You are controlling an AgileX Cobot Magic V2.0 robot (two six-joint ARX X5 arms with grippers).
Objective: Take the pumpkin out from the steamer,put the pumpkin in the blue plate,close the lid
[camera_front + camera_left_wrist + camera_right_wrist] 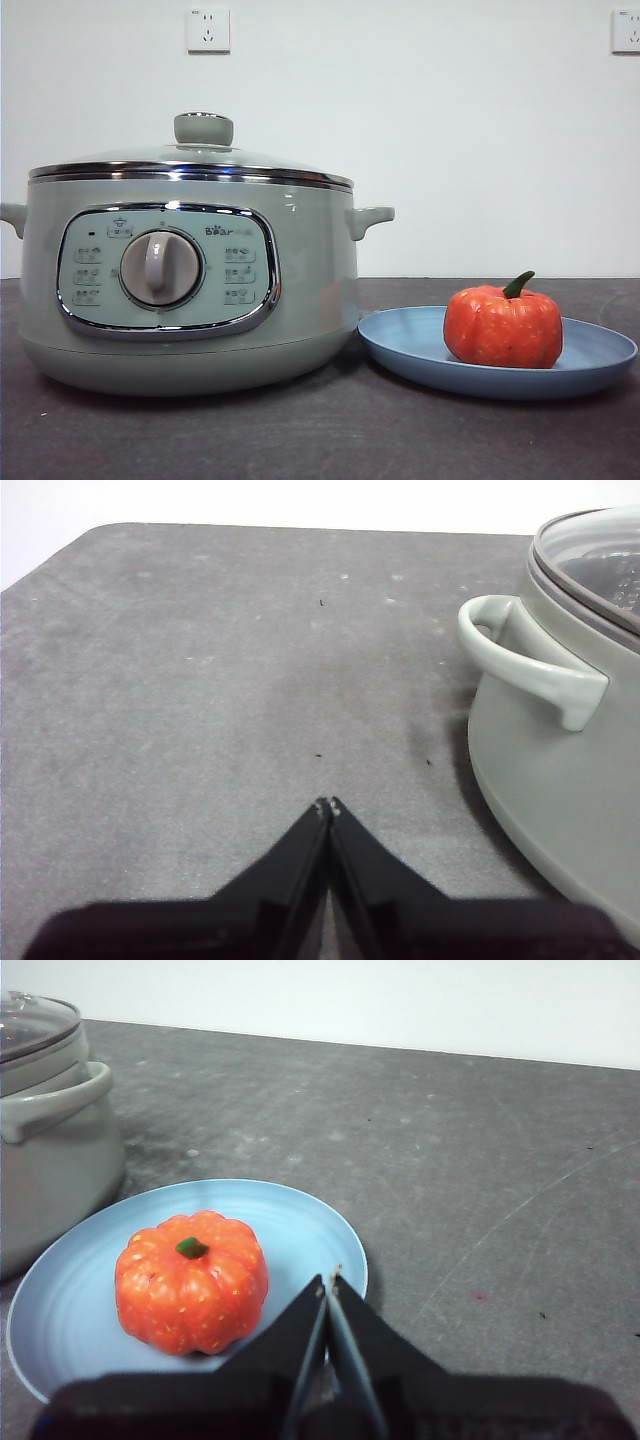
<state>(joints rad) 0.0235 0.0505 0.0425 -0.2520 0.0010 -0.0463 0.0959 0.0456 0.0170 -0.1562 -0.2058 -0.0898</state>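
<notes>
In the front view, the steamer stands on the dark bench with the lid seated on its chrome rim, the pale green knob upright on top. Just beside it on the bench lies the blue plate, its rim close to the steamer's base. The pumpkin sits upright in the plate, green stem curving up. Two wall sockets show on the white wall behind.

In the left wrist view, the left end effector hangs over bare bench with its jaws pressed together, gripping nothing; the steamer's side handle is nearby.

In the right wrist view, the right end effector has its jaws pressed together and empty, over the plate's edge, just beside the pumpkin but apart from it.
</notes>
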